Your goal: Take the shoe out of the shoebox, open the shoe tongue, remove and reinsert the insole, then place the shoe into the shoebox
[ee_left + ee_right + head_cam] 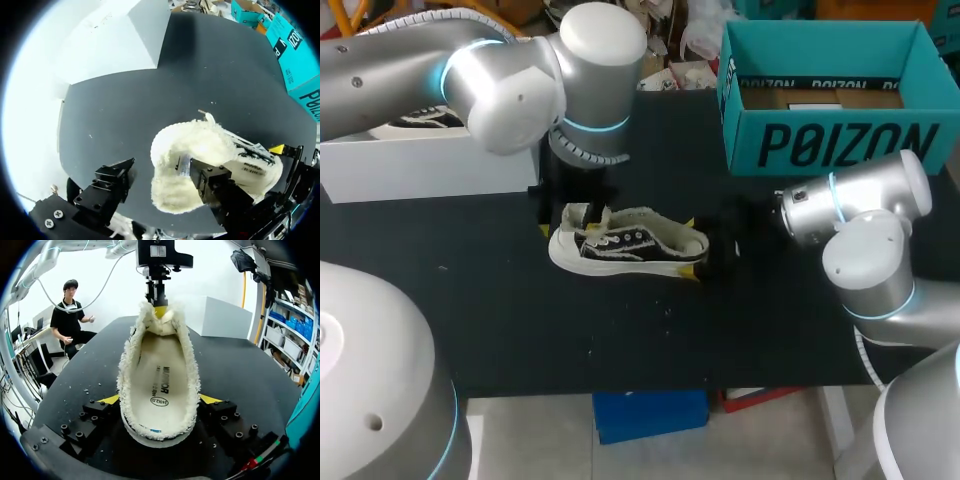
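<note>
R claw (160, 401): clamped on shoe (159, 365) heel.
L claw (161, 166): wide open, finger by tongue (582, 215).
Done: shoe out of shoebox (840, 145).
Left: insole (160, 380) seated; pull/refit, rebox, prob.

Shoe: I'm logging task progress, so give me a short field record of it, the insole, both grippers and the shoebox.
shoe: out of the shoebox, on its sole on the table, between the grippers
insole: lying inside the shoe
right gripper: shut on the heel, one finger on each side
left gripper: open at the toe end, one finger over the shoe's opening, the other clear of it
shoebox: open, far left of the table, other shoe seen inside
</note>
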`<action>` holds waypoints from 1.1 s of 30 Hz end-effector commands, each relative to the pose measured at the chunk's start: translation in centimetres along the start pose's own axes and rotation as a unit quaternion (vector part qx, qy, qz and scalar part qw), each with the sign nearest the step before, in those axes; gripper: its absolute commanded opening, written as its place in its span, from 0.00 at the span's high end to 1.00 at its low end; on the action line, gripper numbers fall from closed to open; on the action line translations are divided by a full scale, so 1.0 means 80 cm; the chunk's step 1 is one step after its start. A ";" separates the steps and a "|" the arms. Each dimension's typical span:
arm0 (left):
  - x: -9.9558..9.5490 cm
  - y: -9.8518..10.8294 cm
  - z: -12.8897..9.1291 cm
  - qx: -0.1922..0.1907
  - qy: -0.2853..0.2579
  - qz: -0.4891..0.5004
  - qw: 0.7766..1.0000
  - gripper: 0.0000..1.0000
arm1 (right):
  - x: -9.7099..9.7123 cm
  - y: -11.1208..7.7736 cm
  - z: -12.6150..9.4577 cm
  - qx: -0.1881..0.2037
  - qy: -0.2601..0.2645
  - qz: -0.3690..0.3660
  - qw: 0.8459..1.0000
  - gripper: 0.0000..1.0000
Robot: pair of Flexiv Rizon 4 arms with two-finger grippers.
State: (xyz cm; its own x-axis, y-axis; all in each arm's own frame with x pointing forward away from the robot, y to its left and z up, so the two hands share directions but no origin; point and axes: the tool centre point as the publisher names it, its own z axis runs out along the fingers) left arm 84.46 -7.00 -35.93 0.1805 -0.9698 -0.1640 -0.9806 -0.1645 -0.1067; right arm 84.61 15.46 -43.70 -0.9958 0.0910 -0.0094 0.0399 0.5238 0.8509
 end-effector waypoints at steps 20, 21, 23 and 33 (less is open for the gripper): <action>0.079 -0.027 -0.102 -0.023 0.260 0.461 0.848 1.00 | -0.001 -0.004 0.004 0.001 0.000 0.001 1.000 1.00; 0.084 -0.026 -0.103 -0.039 0.269 0.490 0.828 1.00 | -0.001 -0.004 0.004 0.001 0.000 0.001 1.000 1.00; 0.094 -0.023 -0.105 -0.073 0.289 0.547 0.783 1.00 | -0.001 -0.004 0.004 0.001 0.000 0.001 1.000 1.00; 0.116 -0.006 -0.115 -0.166 0.338 0.698 0.609 1.00 | -0.001 -0.004 0.004 0.001 0.000 0.001 1.000 1.00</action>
State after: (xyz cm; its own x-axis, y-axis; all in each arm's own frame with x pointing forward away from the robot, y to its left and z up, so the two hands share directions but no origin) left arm 84.99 -17.36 -28.13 -0.6902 -0.6814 0.2436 -0.7188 0.6842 -0.1231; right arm 84.61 15.47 -43.70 -0.9958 0.0906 -0.0094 0.0396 0.5234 0.8511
